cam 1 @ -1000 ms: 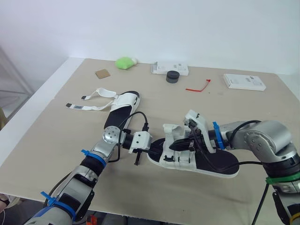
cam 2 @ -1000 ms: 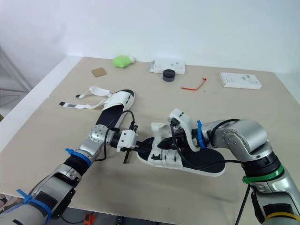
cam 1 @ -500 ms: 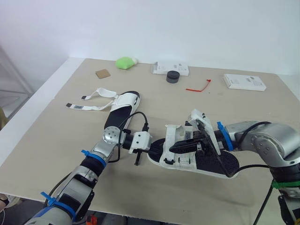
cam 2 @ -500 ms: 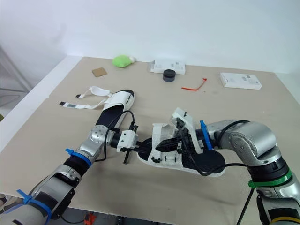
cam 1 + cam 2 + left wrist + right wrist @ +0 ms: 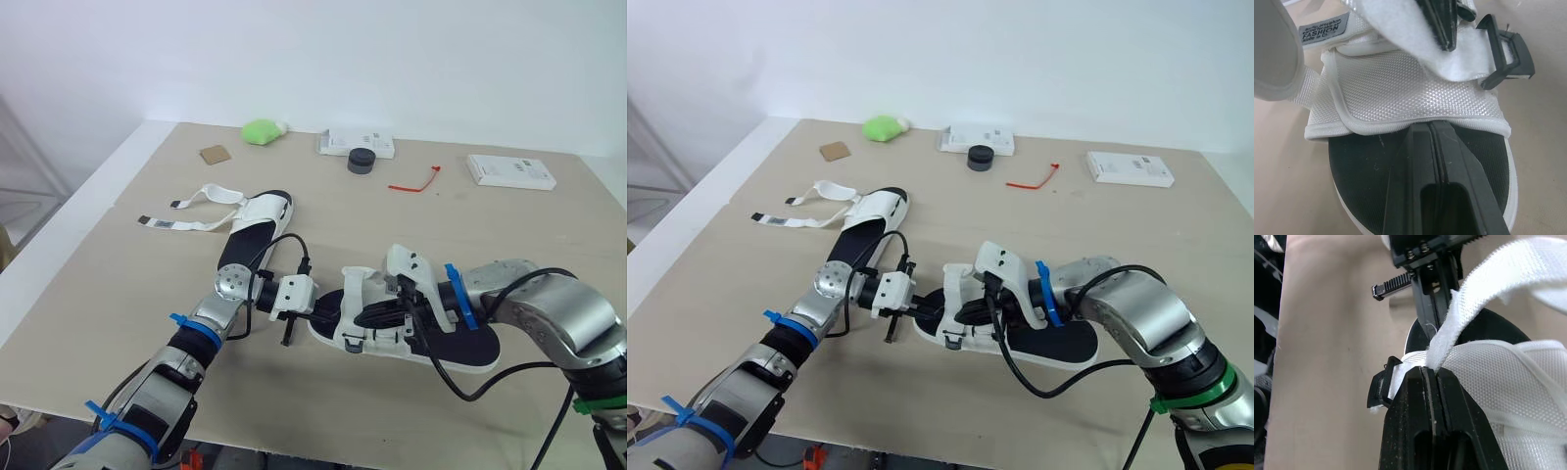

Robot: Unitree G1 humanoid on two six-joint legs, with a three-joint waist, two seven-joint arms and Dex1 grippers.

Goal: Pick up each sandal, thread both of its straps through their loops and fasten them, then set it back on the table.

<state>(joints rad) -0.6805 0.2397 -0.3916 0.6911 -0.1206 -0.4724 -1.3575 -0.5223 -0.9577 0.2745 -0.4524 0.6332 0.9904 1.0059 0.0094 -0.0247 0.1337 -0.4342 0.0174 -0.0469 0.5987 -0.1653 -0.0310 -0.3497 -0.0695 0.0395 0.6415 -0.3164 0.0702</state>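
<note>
Two white-and-black sandals on a wide beige table (image 5: 108, 264), with bare surface to the left, to the right and in the band before the far clutter. Closest to the body, near the front edge, the nearer sandal (image 5: 460, 345): long axis left to right, banded toe end toward the left arm, open black heel toward the right arm. Up and to the left, apart from it, the farther sandal (image 5: 257, 217): long axis running away from the body, banded end farthest, its loose straps (image 5: 186, 225) splayed leftward toward the table's left edge. Pressed shut on the black footbed at the nearer toe, the left gripper (image 5: 1434, 129), tips right at the hem of the front mesh band (image 5: 1410, 93); cannot tell whether pinching that hem. Reaching in over the bands from the heel side, the right gripper (image 5: 1431, 374), clamped tight on a white hook-and-loop strap (image 5: 1474, 298) rising from between its tips. Along the far edge, well clear: middle white box (image 5: 333, 143), right white box (image 5: 510, 170), green lump (image 5: 262, 130), black round cap (image 5: 361, 162) just before the middle box, brown card square (image 5: 214, 154), red zip tie (image 5: 413, 182). Smallest, a black plastic loop (image 5: 1380, 387) just beside the pinched strap.
</note>
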